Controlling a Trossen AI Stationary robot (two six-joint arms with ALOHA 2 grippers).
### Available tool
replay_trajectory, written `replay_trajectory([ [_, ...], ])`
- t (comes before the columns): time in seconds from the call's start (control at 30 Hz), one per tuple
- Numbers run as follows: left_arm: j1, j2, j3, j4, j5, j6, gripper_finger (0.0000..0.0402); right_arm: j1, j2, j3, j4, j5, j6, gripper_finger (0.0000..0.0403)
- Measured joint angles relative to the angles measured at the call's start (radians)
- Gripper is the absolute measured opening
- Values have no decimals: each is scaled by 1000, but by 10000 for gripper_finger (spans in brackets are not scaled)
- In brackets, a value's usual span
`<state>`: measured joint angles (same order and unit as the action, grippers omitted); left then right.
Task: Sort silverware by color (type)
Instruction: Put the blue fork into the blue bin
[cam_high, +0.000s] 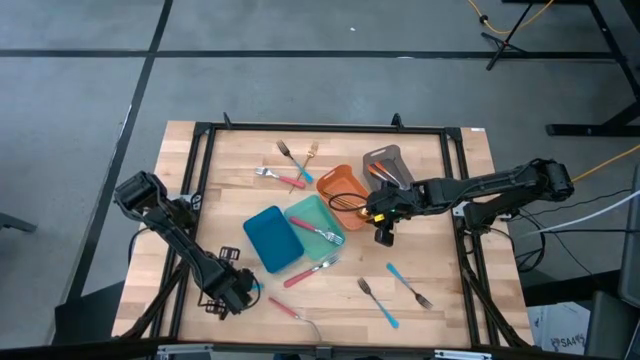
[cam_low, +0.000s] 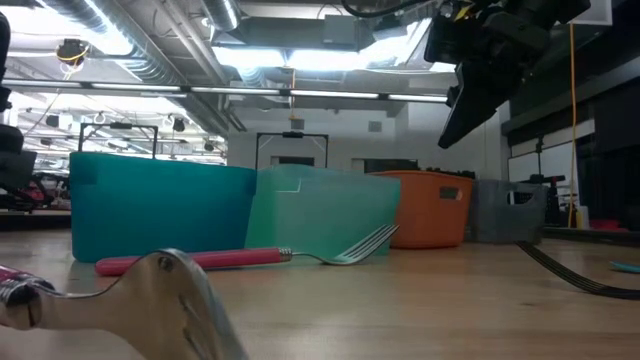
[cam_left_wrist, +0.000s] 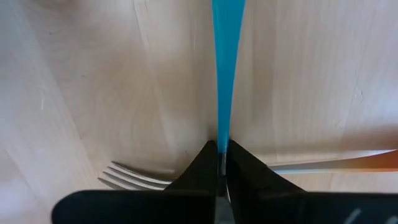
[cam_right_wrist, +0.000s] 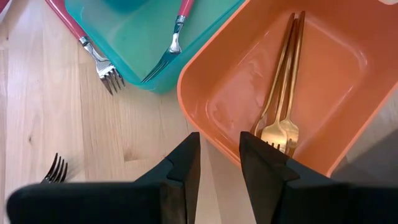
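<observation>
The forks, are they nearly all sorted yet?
Not yet, maybe a third. Three gold forks lie in the orange tray, and a red-handled fork in the teal tray. The left hand pinches a blue-handled utensil. The right hand hangs open, empty. Several forks remain on the table.

4 trays sit near the middle of a wooden table (cam_high: 450, 290). The blue tray (cam_high: 272, 238) is closest to the front. The teal tray (cam_high: 312, 215) is touching its side. The orange tray (cam_high: 340, 185) comes next, and the grey tray (cam_high: 383, 160) is farthest back. They make a slanted row. A black frame (cam_high: 205, 150) runs around the table edges. The floor (cam_high: 80, 100) around the table is grey with dark lines. A yellow cable (cam_high: 505, 20) lies on the floor at the back. From low down, pipes (cam_low: 130, 30) and bright lights (cam_low: 300, 55) show on the ceiling.
</observation>
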<state>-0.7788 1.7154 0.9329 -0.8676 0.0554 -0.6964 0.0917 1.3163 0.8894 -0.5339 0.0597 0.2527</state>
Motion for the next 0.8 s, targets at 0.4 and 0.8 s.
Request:
replay_trajectory([
  [0.4, 26, 3, 142, -112, -51, 48, 12, 0, 0, 0, 0, 0, 0, 105],
  [0.8, 102, 2, 353, -198, -171, 241, 12, 0, 0, 0, 0, 0, 0, 105],
])
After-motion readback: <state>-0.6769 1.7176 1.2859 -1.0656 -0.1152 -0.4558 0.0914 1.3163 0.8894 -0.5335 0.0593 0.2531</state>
